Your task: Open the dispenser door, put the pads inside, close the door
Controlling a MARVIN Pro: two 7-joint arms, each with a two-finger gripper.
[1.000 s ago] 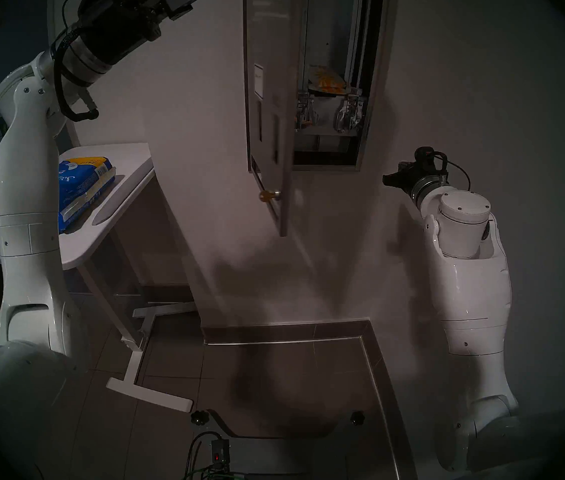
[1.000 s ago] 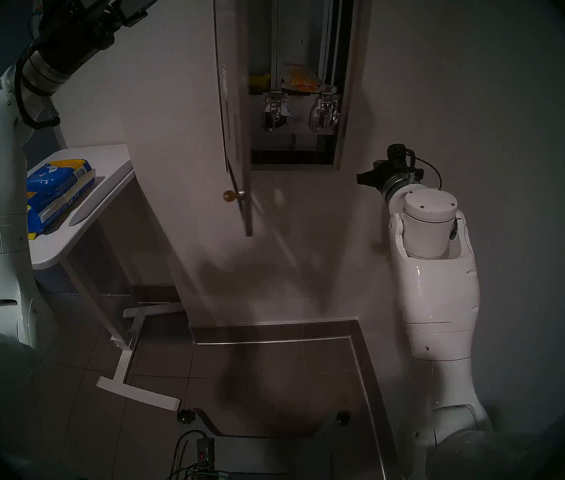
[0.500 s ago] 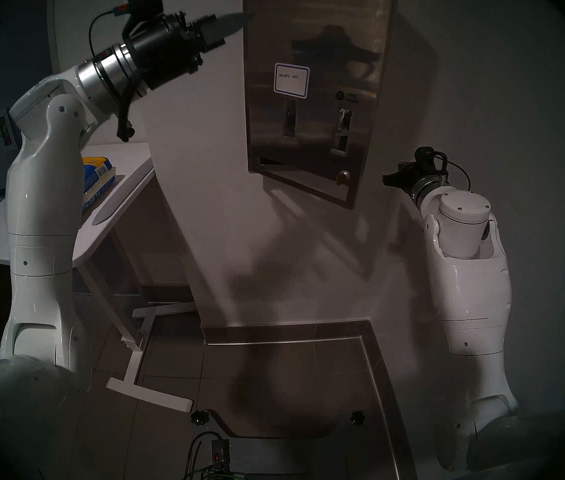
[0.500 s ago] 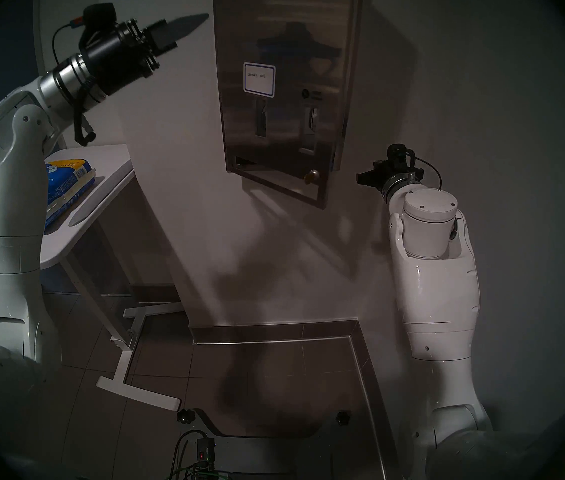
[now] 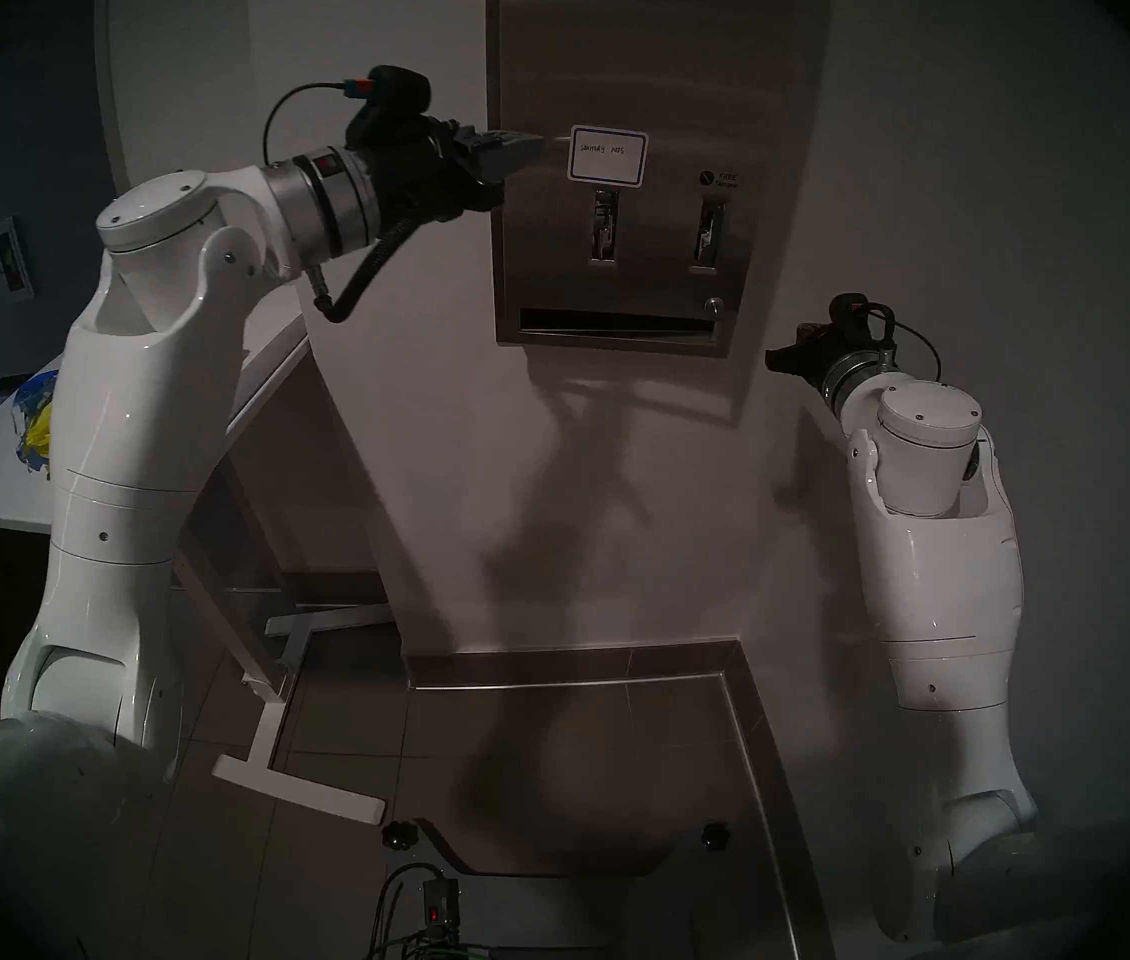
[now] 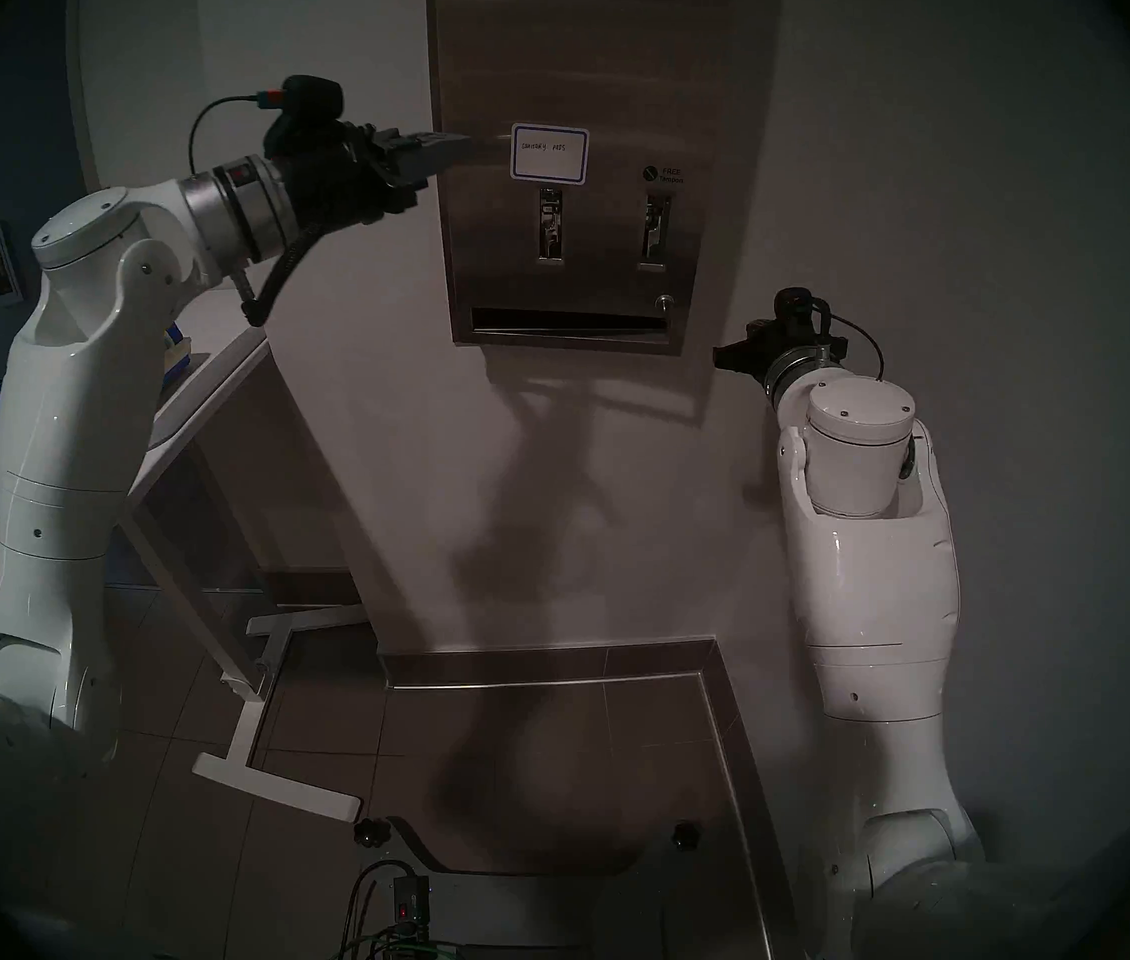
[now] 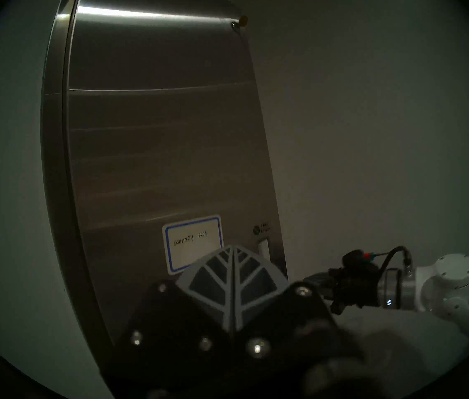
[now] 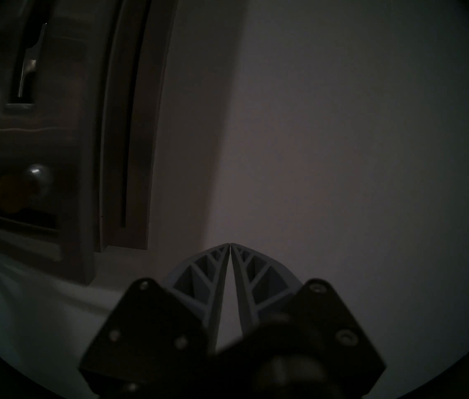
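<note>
Dispenser door (image 5: 624, 72) slightly ajar | left claw (image 7: 233, 247) clenched empty at label (image 7: 193, 240) | right claw (image 8: 230, 244) clenched; right wrist alone shows key (image 8: 11, 191)

dispenser door (image 5: 624, 72): brushed steel, grey-brown streaks
label (image 5: 608, 156): white, blue border, at 12 o'clock of left lever slot
bag (image 5: 35, 418): blue, yellow

Place: a public washroom or a mock-up of one.
Main sign: brushed-steel wall dispenser (image 5: 624, 176), upper centre, its door slightly ajar.
Label (image 5: 608, 156): handwritten "sanitary pads", blue border.
Print: "FREE" above the right lever slot (image 5: 709, 235).
Floor (image 5: 548, 764): dark tiles, tiled skirting, lower centre.
Walls: plain white.
</note>
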